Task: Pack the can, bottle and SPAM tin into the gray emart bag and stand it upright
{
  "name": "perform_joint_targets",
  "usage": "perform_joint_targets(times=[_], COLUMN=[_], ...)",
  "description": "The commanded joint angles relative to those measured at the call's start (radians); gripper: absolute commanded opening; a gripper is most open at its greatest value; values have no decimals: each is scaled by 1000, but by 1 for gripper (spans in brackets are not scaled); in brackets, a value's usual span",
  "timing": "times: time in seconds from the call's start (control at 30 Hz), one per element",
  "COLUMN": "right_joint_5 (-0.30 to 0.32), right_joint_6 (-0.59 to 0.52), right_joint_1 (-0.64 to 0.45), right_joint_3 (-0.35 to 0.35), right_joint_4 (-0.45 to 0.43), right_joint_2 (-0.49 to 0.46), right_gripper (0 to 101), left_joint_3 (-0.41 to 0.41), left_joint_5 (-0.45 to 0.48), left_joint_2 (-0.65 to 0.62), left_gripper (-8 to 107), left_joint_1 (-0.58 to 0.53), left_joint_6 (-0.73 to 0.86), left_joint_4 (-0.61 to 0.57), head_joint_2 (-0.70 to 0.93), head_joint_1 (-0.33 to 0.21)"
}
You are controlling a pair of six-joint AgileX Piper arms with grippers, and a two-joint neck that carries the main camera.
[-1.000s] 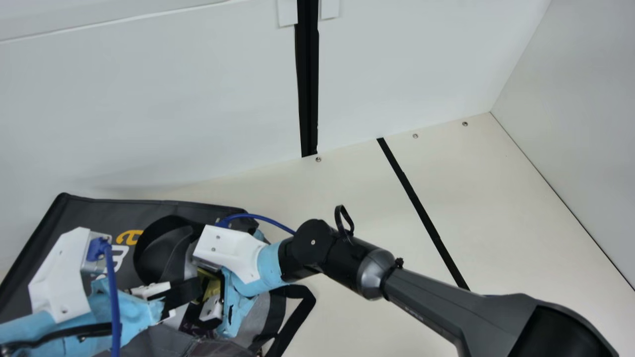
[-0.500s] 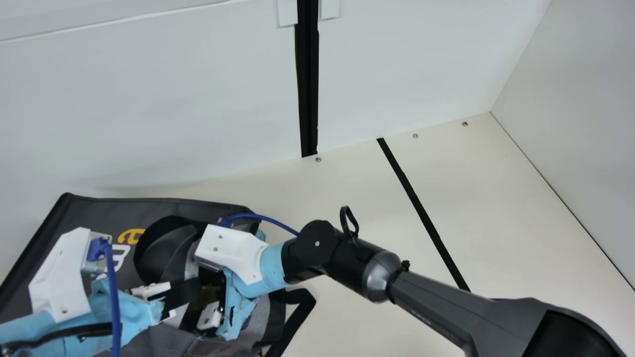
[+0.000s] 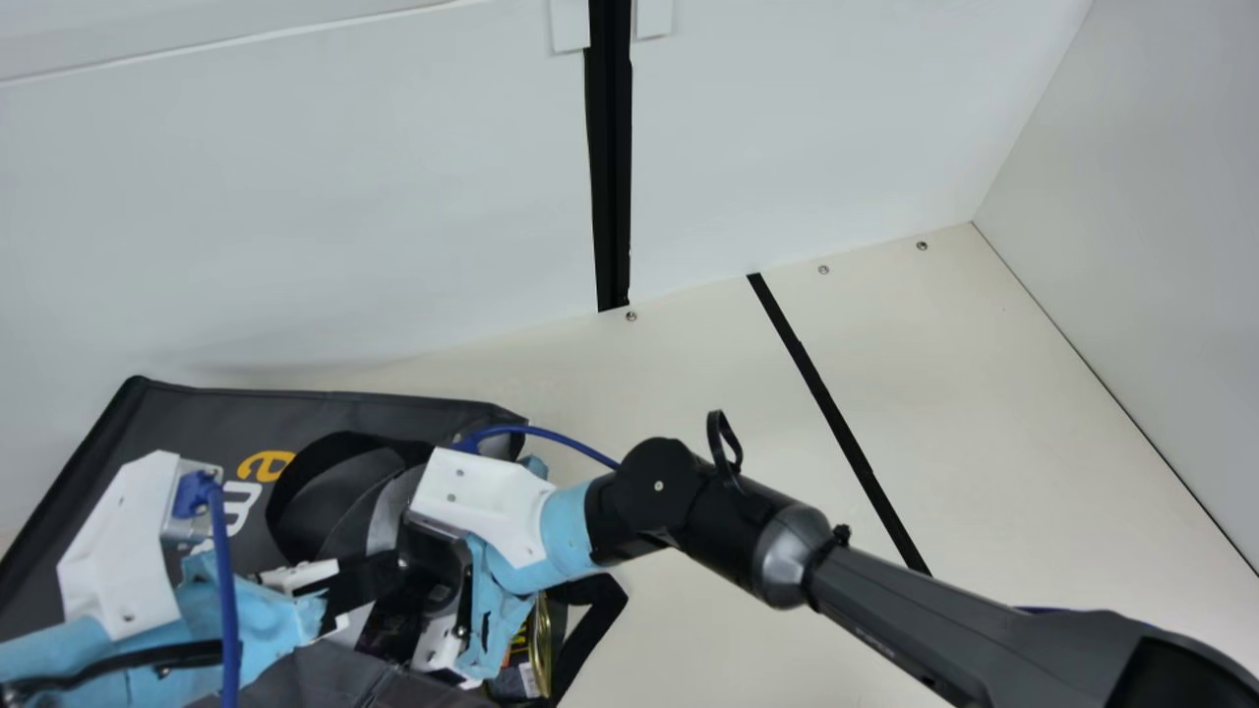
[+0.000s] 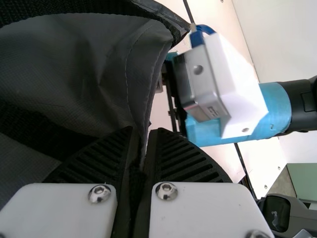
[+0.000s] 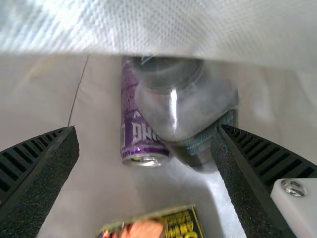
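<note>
- Gray fabric emart bag (image 3: 325, 408): edge clamped by fingers of left gripper (image 3: 382, 580).
- Purple metal can (image 5: 138, 131), clear bottle (image 5: 171, 109): contained, adjacent.
- Black-yellow SPAM tin (image 5: 181, 225): placed near mouth.
- Right gripper (image 3: 441, 639): fingers parted, room left beside can.

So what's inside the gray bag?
A purple can and a see-through bottle lie in the bag, with a tin near its mouth. The bottle covers part of the can; cloth hides what's farther in.
</note>
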Motion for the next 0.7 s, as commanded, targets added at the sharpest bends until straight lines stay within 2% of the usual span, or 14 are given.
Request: perform_joint_targets(times=[0.0, 0.67], right_joint_5=[5, 113], right_joint_6=[-4, -47], right_joint_1=[-9, -146], right_joint_3=[14, 172], right_joint_4=[-1, -25], right_joint_2=[-17, -225], right_gripper=[95, 95], left_joint_3=[0, 0], left_joint_5=[0, 0], left_joint_2=[0, 0], left_gripper=[-8, -8], left_joint_1=[0, 0], left_joint_6=[0, 0], left_joint_4=[0, 0], head_joint_2=[-2, -2], head_joint_1=[-21, -21])
